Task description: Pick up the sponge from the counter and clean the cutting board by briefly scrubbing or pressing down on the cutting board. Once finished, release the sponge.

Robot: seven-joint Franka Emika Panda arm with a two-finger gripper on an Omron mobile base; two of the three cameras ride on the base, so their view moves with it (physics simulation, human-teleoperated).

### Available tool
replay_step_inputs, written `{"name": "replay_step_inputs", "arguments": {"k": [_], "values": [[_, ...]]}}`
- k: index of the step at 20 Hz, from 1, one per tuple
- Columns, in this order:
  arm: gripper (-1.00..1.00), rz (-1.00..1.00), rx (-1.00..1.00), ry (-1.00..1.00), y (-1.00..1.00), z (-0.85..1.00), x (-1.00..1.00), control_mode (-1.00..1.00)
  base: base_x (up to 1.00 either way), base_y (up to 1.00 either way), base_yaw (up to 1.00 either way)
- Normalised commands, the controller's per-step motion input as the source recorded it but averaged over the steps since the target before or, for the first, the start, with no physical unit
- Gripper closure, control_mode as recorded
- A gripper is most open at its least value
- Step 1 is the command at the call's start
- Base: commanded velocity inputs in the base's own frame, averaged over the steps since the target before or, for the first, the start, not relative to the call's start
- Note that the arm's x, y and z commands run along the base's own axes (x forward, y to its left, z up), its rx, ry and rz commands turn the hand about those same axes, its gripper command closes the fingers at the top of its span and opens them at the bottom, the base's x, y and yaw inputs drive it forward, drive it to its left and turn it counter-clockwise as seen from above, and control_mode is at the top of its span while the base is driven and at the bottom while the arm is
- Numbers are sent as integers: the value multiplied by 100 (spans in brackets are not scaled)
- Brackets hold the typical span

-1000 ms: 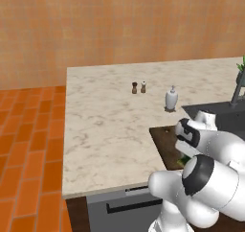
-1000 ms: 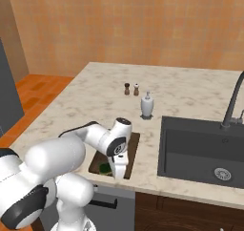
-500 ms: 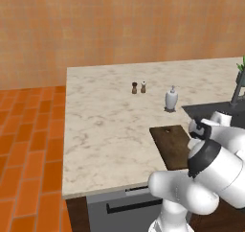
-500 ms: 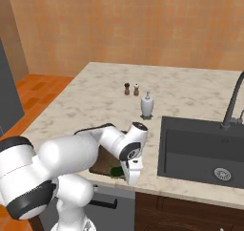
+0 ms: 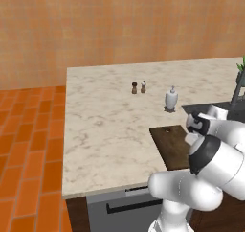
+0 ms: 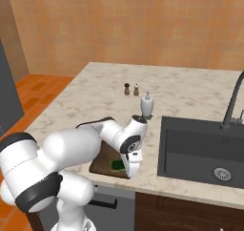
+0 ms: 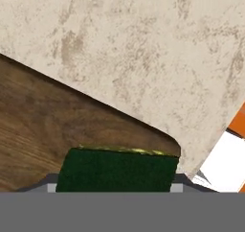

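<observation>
The sponge (image 7: 117, 170), dark green face up with a thin yellow edge along its far side, sits at the bottom centre of the hand view, lying on the cutting board (image 7: 57, 125) close to one rounded corner. In the right base view the sponge (image 6: 116, 165) shows as a green patch at the lower middle, under the gripper (image 6: 132, 167), whose fingers flank it in the hand view, so it looks grasped. Compared with half a second ago, the arm has swung right, toward the board's sink-side edge, and in the left base view more of the cutting board (image 5: 168, 141), with its small hole, now lies uncovered at right of centre. The counter (image 5: 110, 121) spreads around the board. Toward the upper middle stand a white soap dispenser (image 5: 171, 99) and two small shakers (image 5: 138, 87). The dark sink (image 6: 202, 151), at the right of the right base view, holds nothing but its drain, with the faucet (image 6: 232, 103) behind it.
</observation>
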Motion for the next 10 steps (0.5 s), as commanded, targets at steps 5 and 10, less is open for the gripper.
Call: {"name": "replay_step_inputs", "arguments": {"k": [5, 10], "values": [[100, 0, 0, 0, 0, 1, 50, -100, 0, 0, 0], [100, 0, 0, 0, 43, 0, 35, -100, 0, 0, 0]]}}
